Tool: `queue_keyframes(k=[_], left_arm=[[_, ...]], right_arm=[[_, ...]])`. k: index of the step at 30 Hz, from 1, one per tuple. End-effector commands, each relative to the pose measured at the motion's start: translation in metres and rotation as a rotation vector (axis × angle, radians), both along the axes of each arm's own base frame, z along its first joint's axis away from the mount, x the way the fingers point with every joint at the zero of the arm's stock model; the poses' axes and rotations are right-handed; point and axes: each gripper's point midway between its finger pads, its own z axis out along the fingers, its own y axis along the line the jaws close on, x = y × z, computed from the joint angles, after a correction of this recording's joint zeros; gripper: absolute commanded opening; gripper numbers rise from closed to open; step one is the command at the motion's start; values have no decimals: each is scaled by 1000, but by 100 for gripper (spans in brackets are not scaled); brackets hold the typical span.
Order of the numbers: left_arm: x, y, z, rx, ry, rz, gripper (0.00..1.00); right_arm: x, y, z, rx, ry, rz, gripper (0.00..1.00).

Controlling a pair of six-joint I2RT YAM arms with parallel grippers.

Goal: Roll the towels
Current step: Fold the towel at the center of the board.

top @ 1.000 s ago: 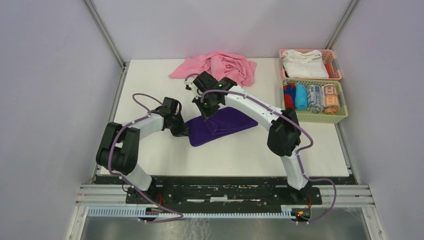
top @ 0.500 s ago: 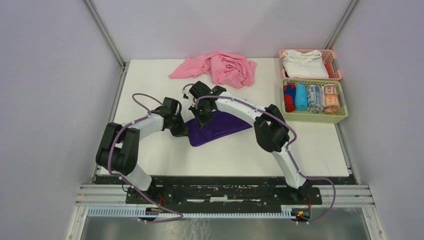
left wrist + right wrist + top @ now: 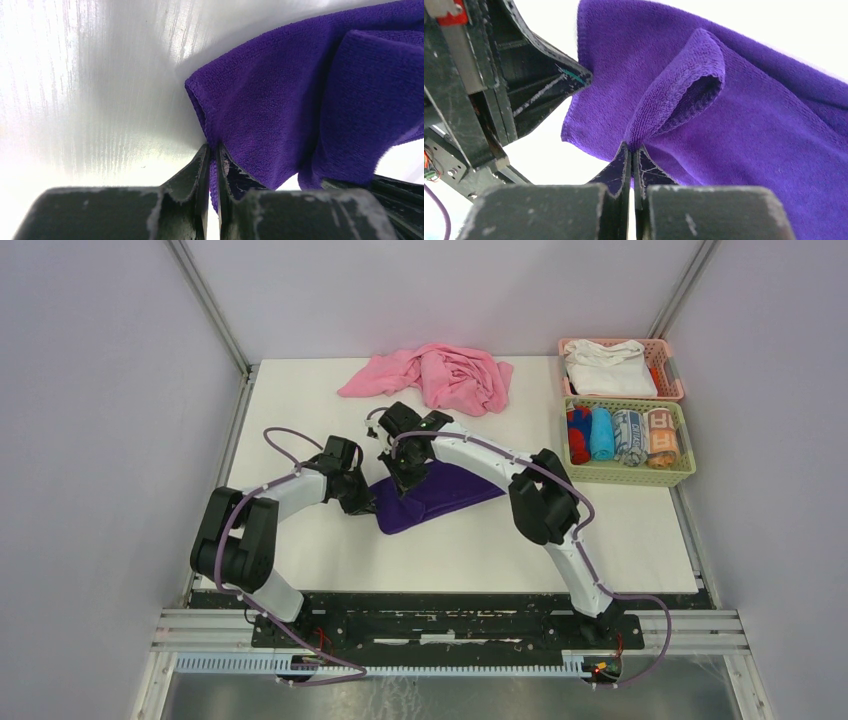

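Currently: white table, with a crumpled pink cloth at its far edge. The purple towel lies mid-table between both arms. The left gripper pinches the towel's left hem, fingers narrow. The right gripper, just beside it, clamps a raised fold, fingers nearly touching.

Item: purple towel, a plain deep purple terry cloth with a stitched hem. It is lying partly folded and slanting near the middle of the white worktop. My left pincer is pinching its left edge. My right pincer is gripping a raised fold that is curling into an open loop.
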Motion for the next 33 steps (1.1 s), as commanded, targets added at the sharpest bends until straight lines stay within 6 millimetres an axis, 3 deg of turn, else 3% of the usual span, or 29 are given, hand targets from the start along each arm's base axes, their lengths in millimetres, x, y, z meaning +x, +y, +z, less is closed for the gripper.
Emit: queue_keyframes(k=[1, 5, 9, 20, 28, 33], left_arm=[[-6, 6, -1, 29, 11, 31, 16], [-4, 6, 0, 33, 7, 33, 16], [-4, 6, 1, 35, 6, 33, 16], [-6, 6, -1, 40, 13, 30, 16], [-6, 8, 0, 44, 7, 37, 17], [-7, 10, 1, 51, 5, 50, 18]], right_arm=[[6, -8, 68, 38, -126, 0, 0], [5, -14, 92, 50, -165, -2, 0], [2, -11, 98, 77, -157, 4, 0], [0, 8, 62, 105, -68, -6, 0], [4, 19, 22, 96, -23, -26, 4], [1, 28, 6, 123, 25, -17, 15]])
